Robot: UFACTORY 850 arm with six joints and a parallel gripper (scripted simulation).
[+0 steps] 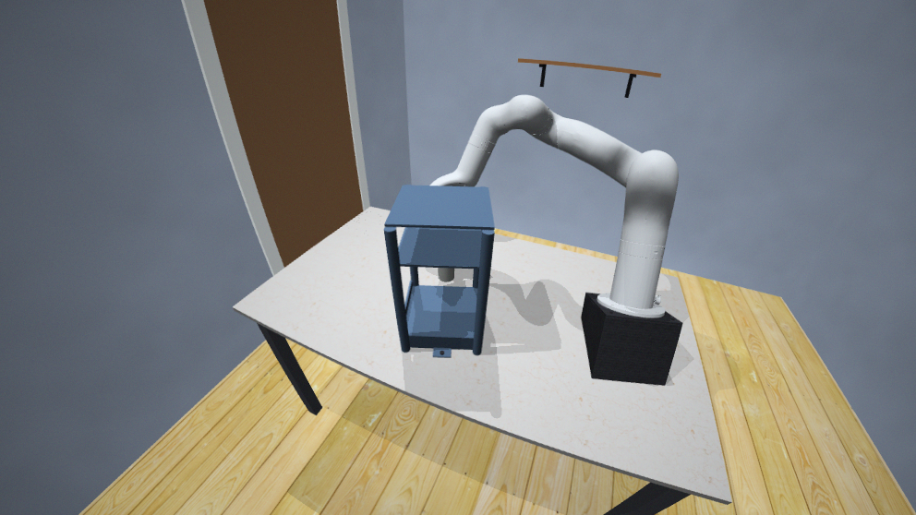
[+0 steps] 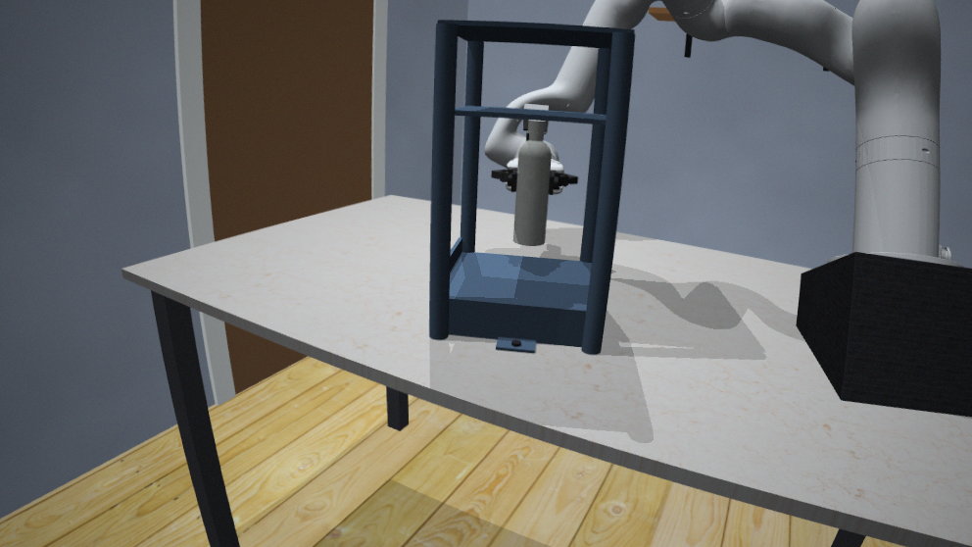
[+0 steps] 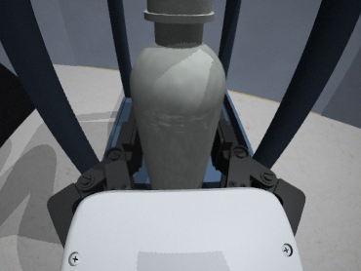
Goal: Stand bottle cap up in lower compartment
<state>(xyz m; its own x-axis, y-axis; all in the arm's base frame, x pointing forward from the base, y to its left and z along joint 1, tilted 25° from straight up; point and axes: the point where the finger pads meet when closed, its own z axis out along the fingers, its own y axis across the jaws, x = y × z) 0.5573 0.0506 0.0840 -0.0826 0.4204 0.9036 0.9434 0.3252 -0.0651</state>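
Note:
The grey bottle hangs upright, cap up, in my gripper, which is shut on its body. In the exterior view I see it through the dark blue shelving unit, on the unit's far side. Its base is a little above the level of the lower compartment floor. In the wrist view the bottle fills the middle between my black fingers, with the unit's posts to either side ahead. In the top view only the bottle's bottom shows behind the unit. I cannot tell whether the bottle is past the front posts.
The arm's black pedestal stands on the table right of the unit. A small dark tab lies on the table at the unit's near foot. A brown door and a wall shelf are behind the table.

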